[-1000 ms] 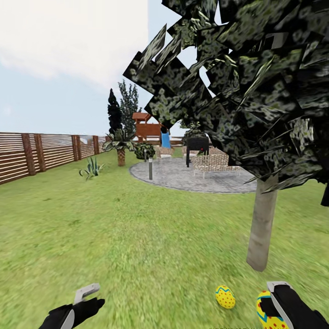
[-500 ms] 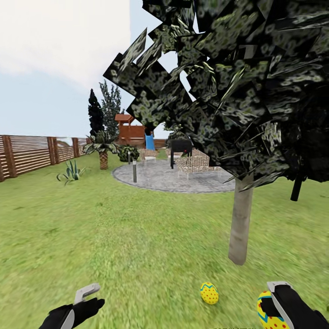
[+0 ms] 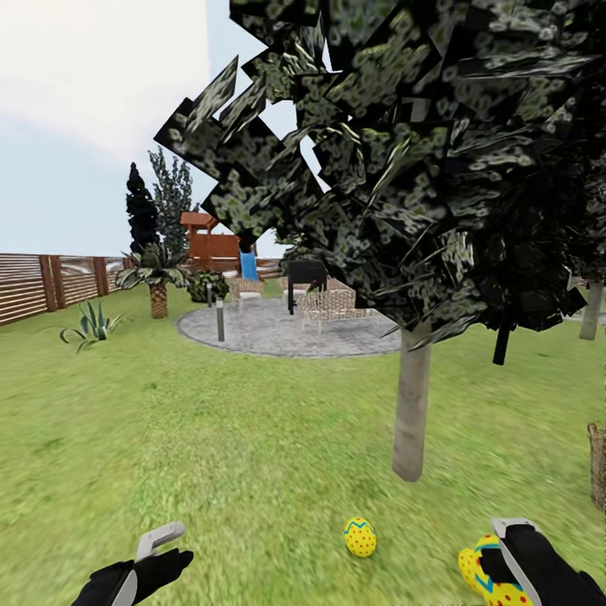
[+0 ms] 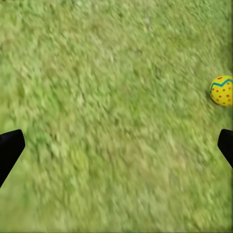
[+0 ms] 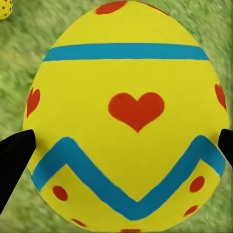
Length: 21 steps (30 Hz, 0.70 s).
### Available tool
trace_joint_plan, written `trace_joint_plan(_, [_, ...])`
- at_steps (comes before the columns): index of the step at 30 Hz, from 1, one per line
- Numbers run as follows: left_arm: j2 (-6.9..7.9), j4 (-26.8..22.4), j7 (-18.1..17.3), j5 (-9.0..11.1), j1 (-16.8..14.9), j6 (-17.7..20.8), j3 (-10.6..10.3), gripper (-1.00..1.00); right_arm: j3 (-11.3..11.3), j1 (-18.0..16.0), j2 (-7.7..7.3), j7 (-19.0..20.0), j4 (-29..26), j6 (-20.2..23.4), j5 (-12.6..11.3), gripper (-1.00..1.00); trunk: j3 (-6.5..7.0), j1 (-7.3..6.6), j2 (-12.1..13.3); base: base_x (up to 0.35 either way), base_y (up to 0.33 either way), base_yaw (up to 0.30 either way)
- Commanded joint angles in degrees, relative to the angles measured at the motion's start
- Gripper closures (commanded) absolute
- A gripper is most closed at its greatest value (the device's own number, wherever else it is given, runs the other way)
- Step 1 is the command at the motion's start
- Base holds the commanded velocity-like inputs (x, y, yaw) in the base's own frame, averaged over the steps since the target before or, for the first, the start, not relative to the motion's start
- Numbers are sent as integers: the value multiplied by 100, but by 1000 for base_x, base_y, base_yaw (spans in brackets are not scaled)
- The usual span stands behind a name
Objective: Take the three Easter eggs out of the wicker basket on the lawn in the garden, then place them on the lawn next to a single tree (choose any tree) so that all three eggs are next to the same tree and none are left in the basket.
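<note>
Bright green lawn point(image 3: 210, 438) slopes under the pale-trunked tree point(image 3: 411, 404). Right fingers point(image 3: 526, 564) clamp a yellow zigzag-banded egg point(image 5: 126, 121); released carelessly, it may roll away. Left fingers point(image 4: 116, 145) spread wide, empty.

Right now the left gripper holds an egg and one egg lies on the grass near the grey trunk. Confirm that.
Wrong on the arm. The right gripper holds the egg, as the right wrist view shows; the left gripper is open over bare lawn. One egg on the grass does lie near the tree trunk.
</note>
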Motion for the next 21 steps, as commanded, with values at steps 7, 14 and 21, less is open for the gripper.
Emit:
trace_joint_plan(7, [-3, -7, -22, 28, -2, 77, 21, -100, 0, 0, 10, -12, -8, 26, 11, 100, -6, 0, -4, 52, 73, -10])
trace_joint_plan(14, [-9, -7, -23, 28, -2, 84, 27, -100, 1, 1, 15, -20, -6, 26, 11, 100, -6, 0, -4, 303, 125, 0])
trace_joint_plan(21, [-29, -1, -27, 27, -2, 74, 20, -100, 6, 0, 19, -21, -5, 18, 11, 100, -6, 0, -4, 178, 62, 0])
